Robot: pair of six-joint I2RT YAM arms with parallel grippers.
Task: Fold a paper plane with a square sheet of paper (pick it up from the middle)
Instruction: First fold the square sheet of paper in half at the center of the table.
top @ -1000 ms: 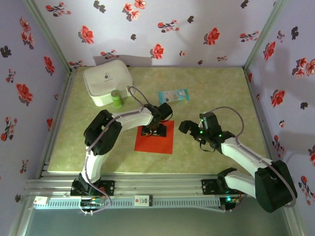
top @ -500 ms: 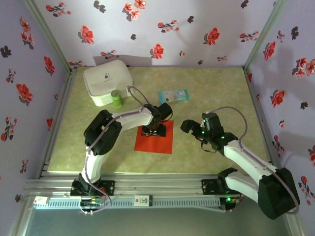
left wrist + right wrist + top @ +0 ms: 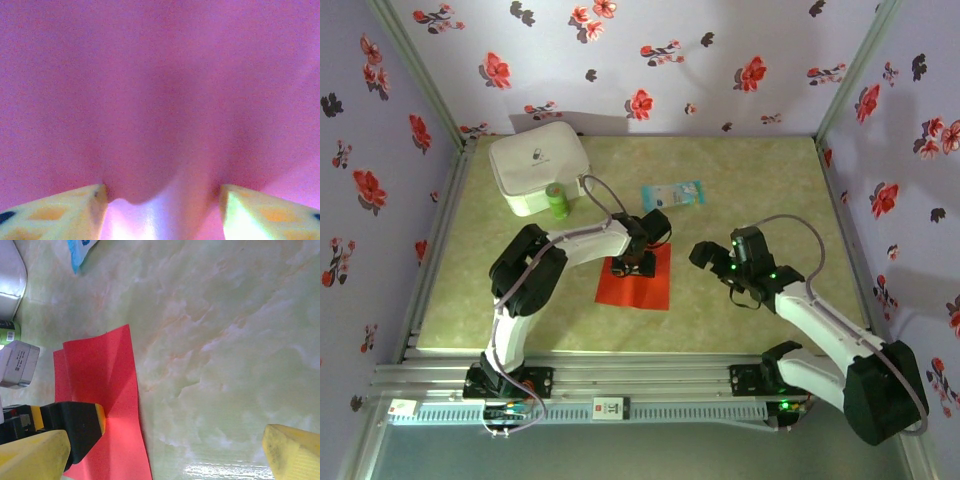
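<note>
left gripper (image 3: pixel 631 266) pressed on red square sheet of paper (image 3: pixel 646 291), fingers (image 3: pixel 60 215) apart, paper puckered between, grasp unclear, right gripper (image 3: pixel 704 257) spread wide near sheet's right edge

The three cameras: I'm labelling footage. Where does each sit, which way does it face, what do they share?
Top external: above and behind the arms, looking down at the table; both arms show, left end effector and right end effector.
Left wrist: on the left arm, close against the red sheet; yellow fingertips at the bottom.
Right wrist: on the right arm, facing the table; fingers in the lower corners.
Shared: the red sheet, all three.
</note>
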